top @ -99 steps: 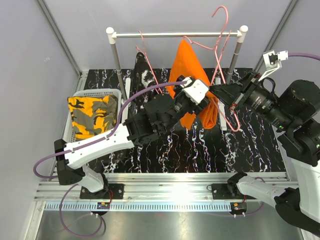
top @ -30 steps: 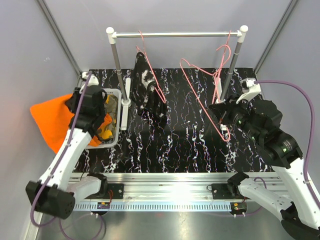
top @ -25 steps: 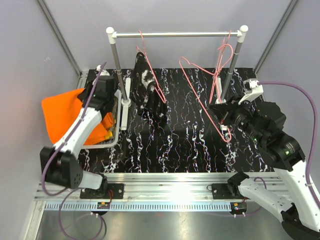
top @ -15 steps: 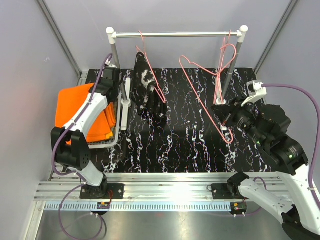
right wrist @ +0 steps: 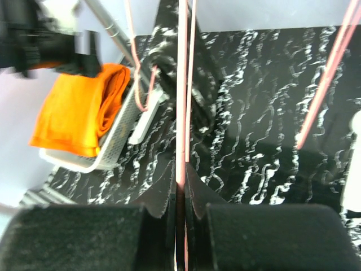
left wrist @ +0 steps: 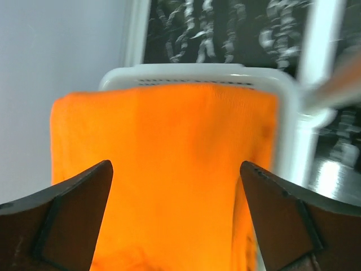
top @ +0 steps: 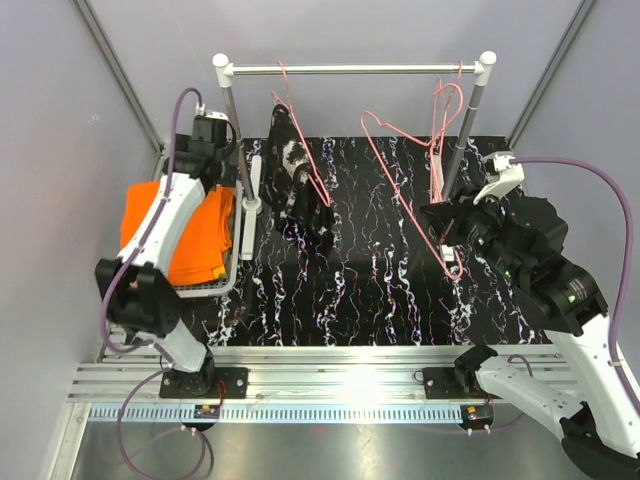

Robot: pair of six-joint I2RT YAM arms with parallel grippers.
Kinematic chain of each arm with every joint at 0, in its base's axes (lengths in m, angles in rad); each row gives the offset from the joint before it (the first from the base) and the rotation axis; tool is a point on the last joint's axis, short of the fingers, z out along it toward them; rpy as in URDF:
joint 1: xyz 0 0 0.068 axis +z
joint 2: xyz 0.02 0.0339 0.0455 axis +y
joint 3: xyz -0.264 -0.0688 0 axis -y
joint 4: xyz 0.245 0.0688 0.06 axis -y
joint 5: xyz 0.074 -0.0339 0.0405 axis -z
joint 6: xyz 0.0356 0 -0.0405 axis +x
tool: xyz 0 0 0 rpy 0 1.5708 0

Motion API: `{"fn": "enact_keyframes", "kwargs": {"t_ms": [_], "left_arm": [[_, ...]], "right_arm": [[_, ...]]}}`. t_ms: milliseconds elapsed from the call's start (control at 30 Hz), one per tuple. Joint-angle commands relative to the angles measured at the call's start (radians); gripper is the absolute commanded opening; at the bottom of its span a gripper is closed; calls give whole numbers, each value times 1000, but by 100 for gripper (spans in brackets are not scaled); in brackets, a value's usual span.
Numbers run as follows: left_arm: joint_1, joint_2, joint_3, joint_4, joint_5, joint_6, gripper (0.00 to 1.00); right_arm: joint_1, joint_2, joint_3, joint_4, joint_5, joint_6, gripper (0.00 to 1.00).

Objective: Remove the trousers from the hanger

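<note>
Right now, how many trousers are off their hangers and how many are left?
Done: the orange trousers lie in the white basket, with the left gripper open above them. In hand: the right gripper is shut on a bare pink hanger. Left: the black-and-white trousers still hang on the rail. Anything under the orange pair is hidden.

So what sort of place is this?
Likely a robot test booth: plain grey walls around a marbled table, two arms bolted to a metal rail, the right claw gripping a pink hanger.
</note>
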Motion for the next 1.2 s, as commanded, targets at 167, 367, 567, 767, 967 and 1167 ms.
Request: {"fn": "enact_keyframes", "kwargs": {"t_ms": [167, 367, 567, 767, 967, 1167], "left_arm": [[90, -386, -137, 155, 248, -215, 99], [291, -23, 63, -93, 421, -418, 99], [370, 203, -100, -125, 542, -568, 99], [374, 228, -292, 50, 680, -645, 99], [399, 110, -222, -14, 631, -594, 99], [426, -106, -85, -101, 593, -551, 99]], "right_arm": [[3, 41, 77, 36, 102, -85, 0], [3, 85, 106, 85, 53, -134, 0], [3, 157, 181, 71, 43, -198, 0], [3, 260, 246, 52, 130, -187, 0], [5, 291, 227, 71, 174, -161, 0], [3, 325, 229, 114, 228, -187, 0]]}}
